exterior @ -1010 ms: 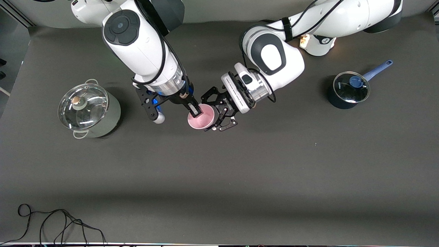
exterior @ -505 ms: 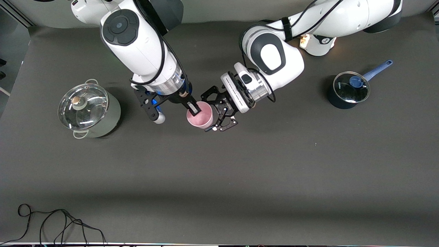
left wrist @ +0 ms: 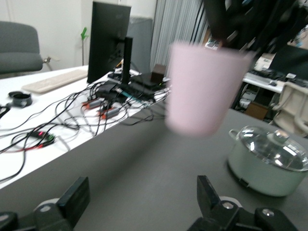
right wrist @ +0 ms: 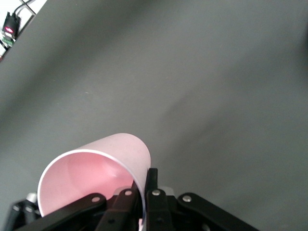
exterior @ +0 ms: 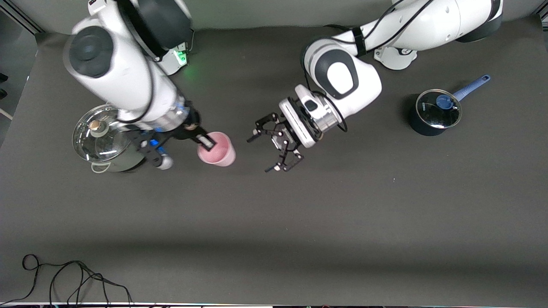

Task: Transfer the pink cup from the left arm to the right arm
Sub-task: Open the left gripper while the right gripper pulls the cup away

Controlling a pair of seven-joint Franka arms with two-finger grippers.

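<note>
The pink cup hangs over the dark table mat, with my right gripper shut on its rim, one finger inside and one outside. The right wrist view shows those fingers pinching the cup wall. My left gripper is open with nothing between its fingers, a short gap from the cup toward the left arm's end. In the left wrist view the cup hangs in the air ahead of my open left gripper.
A pale green pot with a glass lid stands toward the right arm's end, close beside the right wrist. A dark blue saucepan with a lid stands toward the left arm's end. A black cable lies near the front edge.
My left gripper has opened and let go of the cup. The right arm has carried the cup away from it toward the green pot.
</note>
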